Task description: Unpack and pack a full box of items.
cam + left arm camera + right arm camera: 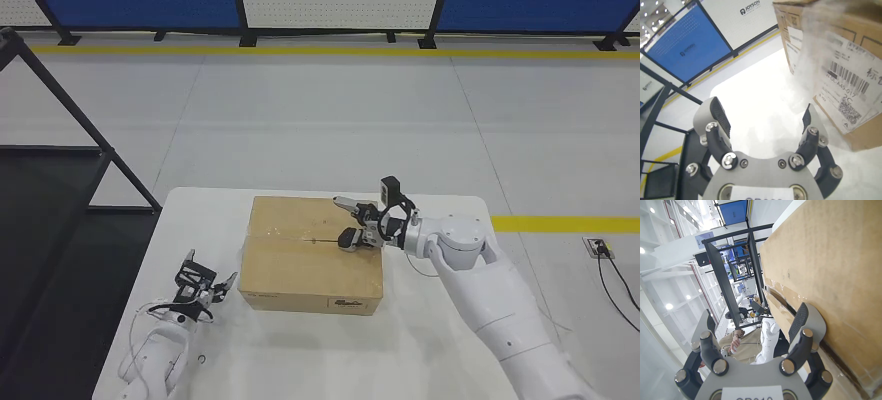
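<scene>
The white table carries the closed cardboard box at its middle, with the top flaps meeting along a taped centre seam and a printed label on the side facing the robot. The right gripper sits over the box top at the right end of the seam, jaws spread wide and holding nothing, with one finger pad lying against the cardboard just beside the seam. The left gripper is low over the table near the box's front left corner, apart from it, jaws wide and empty.
</scene>
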